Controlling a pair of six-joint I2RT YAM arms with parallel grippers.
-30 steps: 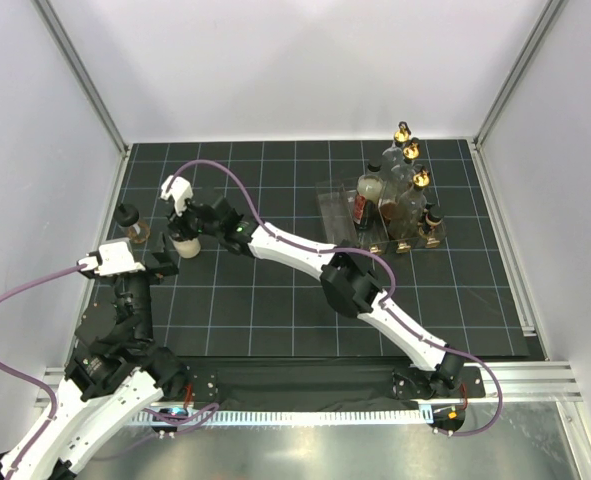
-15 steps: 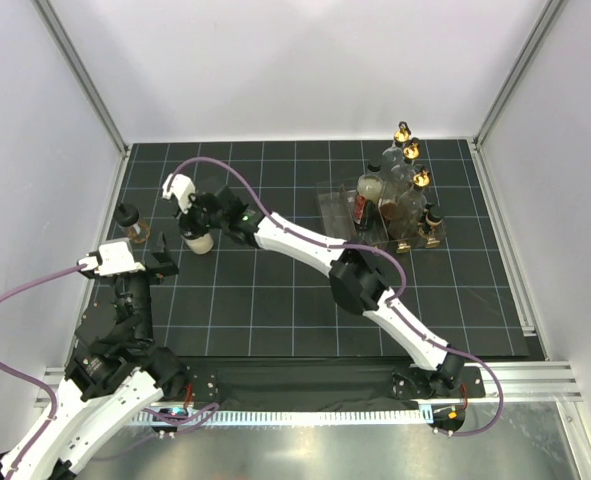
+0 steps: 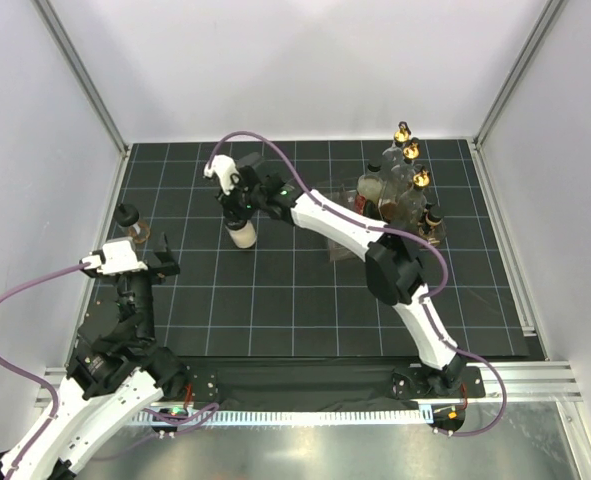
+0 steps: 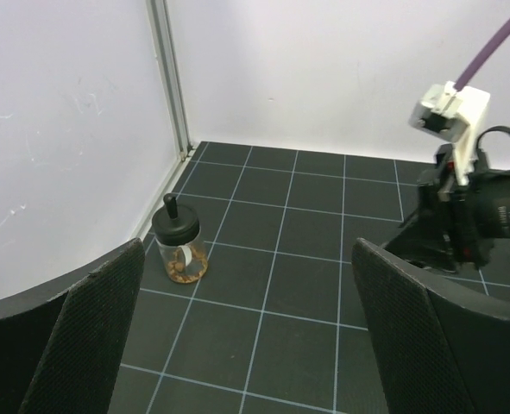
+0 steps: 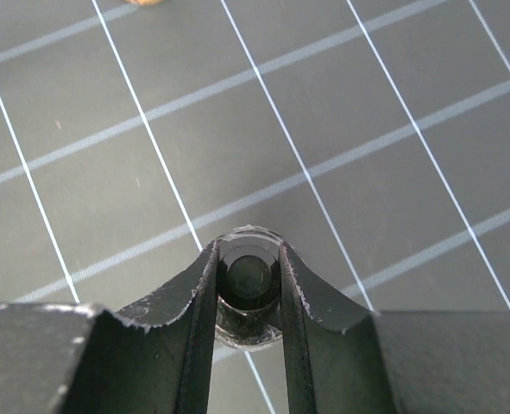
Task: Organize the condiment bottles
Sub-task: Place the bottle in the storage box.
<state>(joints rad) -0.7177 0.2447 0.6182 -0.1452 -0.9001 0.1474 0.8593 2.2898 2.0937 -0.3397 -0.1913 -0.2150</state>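
My right gripper (image 3: 237, 208) is shut on the black cap (image 5: 248, 278) of a small pale bottle (image 3: 241, 234), holding it upright over the mat's left-middle. I cannot tell if its base touches the mat. My left gripper (image 4: 255, 345) is open and empty near the front left (image 3: 155, 263). A small black-capped jar with brown contents (image 4: 179, 250) stands by the left wall (image 3: 130, 224), ahead of and left of my left gripper. At the back right stand tall gold-topped bottles (image 3: 411, 152), a black-capped pale bottle with a red label (image 3: 370, 192) and a small dark bottle (image 3: 432, 222).
A clear plastic divided rack (image 3: 337, 205) holds the back-right bottles. The right arm (image 4: 470, 198) reaches across the mat at mid height. White walls with metal posts (image 4: 170, 78) close in the black gridded mat (image 3: 275, 290).
My right gripper has carried the small pale bottle to the right, from beside the left gripper toward the mat's middle. The left arm has hardly moved.
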